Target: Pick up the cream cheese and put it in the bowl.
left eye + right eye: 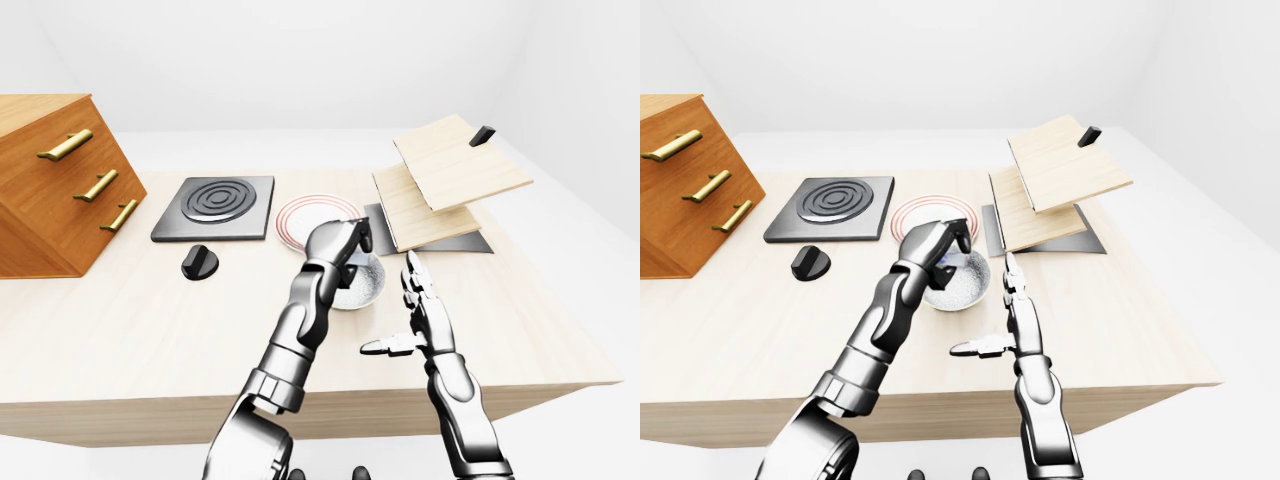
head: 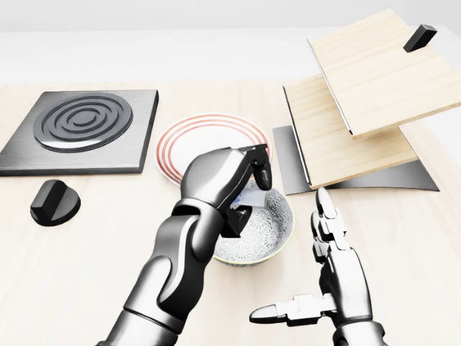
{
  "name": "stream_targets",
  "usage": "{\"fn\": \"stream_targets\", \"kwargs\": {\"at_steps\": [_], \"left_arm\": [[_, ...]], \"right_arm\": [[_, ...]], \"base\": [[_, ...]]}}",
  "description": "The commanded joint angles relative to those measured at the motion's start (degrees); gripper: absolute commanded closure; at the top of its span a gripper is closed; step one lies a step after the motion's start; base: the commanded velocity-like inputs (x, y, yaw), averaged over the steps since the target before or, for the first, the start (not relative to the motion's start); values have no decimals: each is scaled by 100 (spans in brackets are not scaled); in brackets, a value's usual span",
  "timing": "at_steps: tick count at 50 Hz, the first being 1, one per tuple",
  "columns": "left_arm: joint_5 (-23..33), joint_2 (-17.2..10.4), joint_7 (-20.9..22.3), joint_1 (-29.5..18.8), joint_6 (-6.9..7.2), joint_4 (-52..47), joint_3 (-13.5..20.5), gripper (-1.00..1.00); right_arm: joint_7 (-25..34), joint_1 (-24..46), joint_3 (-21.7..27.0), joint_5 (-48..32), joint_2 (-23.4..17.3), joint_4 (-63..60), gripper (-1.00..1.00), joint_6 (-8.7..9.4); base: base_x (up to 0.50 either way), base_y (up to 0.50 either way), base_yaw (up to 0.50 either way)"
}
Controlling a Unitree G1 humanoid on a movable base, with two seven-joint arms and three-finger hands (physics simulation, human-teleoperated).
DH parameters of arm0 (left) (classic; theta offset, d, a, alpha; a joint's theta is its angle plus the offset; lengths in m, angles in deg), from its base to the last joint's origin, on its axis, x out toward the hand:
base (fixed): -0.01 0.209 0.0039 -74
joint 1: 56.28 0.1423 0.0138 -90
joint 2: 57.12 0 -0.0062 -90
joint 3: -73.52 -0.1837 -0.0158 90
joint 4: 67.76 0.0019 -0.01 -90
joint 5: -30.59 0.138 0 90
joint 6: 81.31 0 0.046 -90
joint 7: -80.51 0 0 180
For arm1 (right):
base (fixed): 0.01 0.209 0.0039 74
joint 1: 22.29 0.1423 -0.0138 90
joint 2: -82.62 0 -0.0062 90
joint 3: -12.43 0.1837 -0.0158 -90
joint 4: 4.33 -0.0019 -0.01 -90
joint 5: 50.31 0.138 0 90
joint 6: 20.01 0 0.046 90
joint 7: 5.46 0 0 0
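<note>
A patterned white bowl (image 2: 272, 236) stands on the wooden table near the middle of the head view. My left hand (image 2: 248, 189) hovers over the bowl's left half with its fingers curled down. A small white and blue cream cheese pack (image 2: 253, 197) shows between the fingers, just above the inside of the bowl; most of it is hidden by the hand. My right hand (image 2: 306, 267) is open and empty just right of the bowl, fingers upright and thumb pointing left, not touching the bowl.
A red-ringed plate (image 2: 180, 143) lies just above the bowl. A black burner plate (image 2: 79, 130) and black knob (image 2: 54, 202) are at left. Tilted wooden boards (image 2: 374, 86) on a dark mat are at upper right. A wooden drawer cabinet (image 1: 50, 190) stands far left.
</note>
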Motion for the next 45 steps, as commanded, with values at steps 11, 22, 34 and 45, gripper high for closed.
{"fn": "stream_targets", "kwargs": {"at_steps": [11,22,34,45], "left_arm": [[-676,166,-398,-313,0,1009,-113,100],[-656,178,-436,-321,0,1108,-127,100],[-486,116,-495,-219,0,823,-118,-100],[-128,83,-197,-121,0,-223,-152,-100]], "right_arm": [[49,-34,7,84,-1,-192,-100,155],[52,-38,9,89,0,-191,-100,151],[43,-17,-16,61,7,-122,-100,120],[49,9,-4,73,4,-50,-100,91]], "base": [[0,0,0],[0,0,0],[0,0,0],[0,0,0]]}}
